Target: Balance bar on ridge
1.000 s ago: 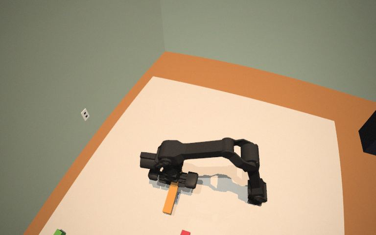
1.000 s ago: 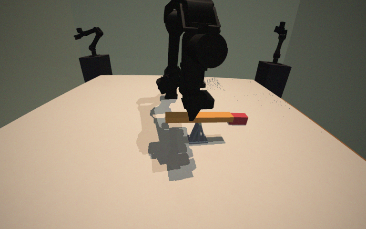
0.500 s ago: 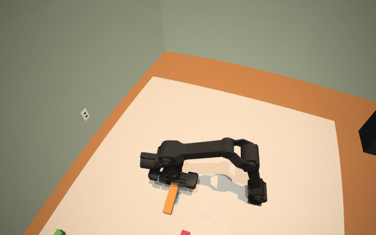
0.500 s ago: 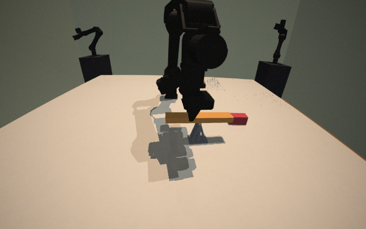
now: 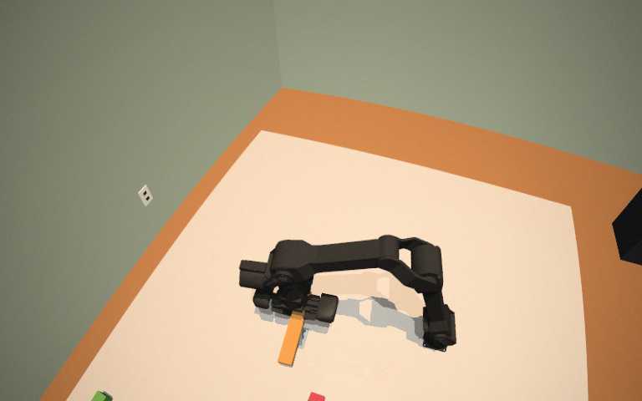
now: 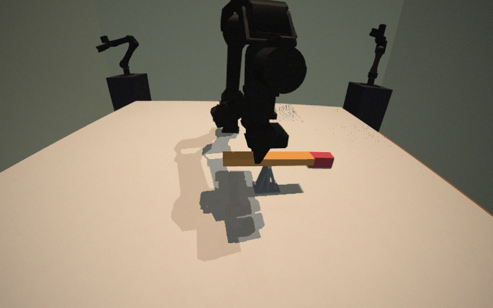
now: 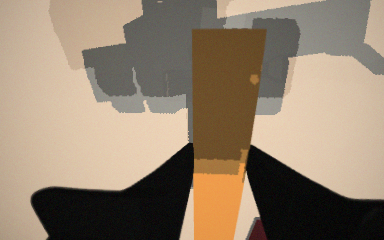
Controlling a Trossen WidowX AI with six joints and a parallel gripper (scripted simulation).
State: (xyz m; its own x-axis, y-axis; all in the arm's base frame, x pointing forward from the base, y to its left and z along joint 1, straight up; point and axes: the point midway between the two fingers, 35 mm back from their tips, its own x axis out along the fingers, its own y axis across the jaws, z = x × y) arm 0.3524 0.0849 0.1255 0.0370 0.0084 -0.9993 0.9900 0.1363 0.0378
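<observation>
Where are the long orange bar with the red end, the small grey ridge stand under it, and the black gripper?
Orange bar [image 6: 291, 158]: exterior view, its sunlit front face.
Grey ridge stand [image 6: 267, 180]: exterior view, its triangular front.
Gripper [image 7: 218, 165]: wrist view, between its fingertips, shut on the bar.

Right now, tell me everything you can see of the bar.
The bar is a long, flat-sided orange block with a red end section, plain and matte. It lies level above the table, across the top of the small grey ridge, with neither end touching the table. The claw is shut on it left of the ridge, one finger against each long side.
</observation>
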